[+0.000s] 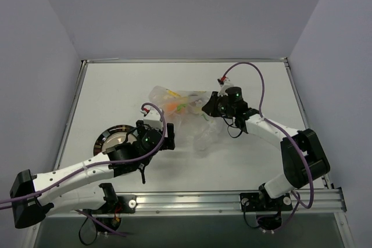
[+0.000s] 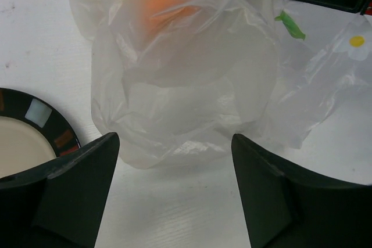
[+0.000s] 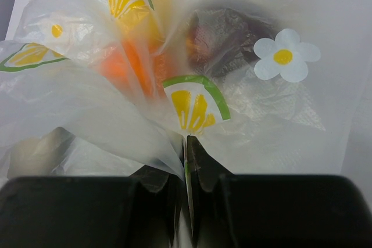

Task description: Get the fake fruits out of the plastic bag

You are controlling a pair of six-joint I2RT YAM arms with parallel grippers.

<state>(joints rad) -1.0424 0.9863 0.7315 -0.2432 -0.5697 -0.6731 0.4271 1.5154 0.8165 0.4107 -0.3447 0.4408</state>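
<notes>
Right tool (image 3: 186,143) is pressed together on a fold of the plastic bag (image 3: 87,103), likely anchoring the thin, crinkly film. Left tool (image 2: 174,140) is spread wide at the bag's bulging end, just beside the black-rimmed plate (image 2: 35,111). The bag lies mid-worktop (image 1: 116,85), fruits inside: a blurred orange one (image 3: 125,65) and a dark red round one (image 3: 226,39) under lemon-slice prints.

No legible text, label, brand or number is found in any view; the only printing stands on the plastic bag (image 3: 279,126), namely lemon-slice motifs (image 3: 195,101) and a white daisy (image 3: 286,55) at two o'clock from the central slice, none bearing lettering.
</notes>
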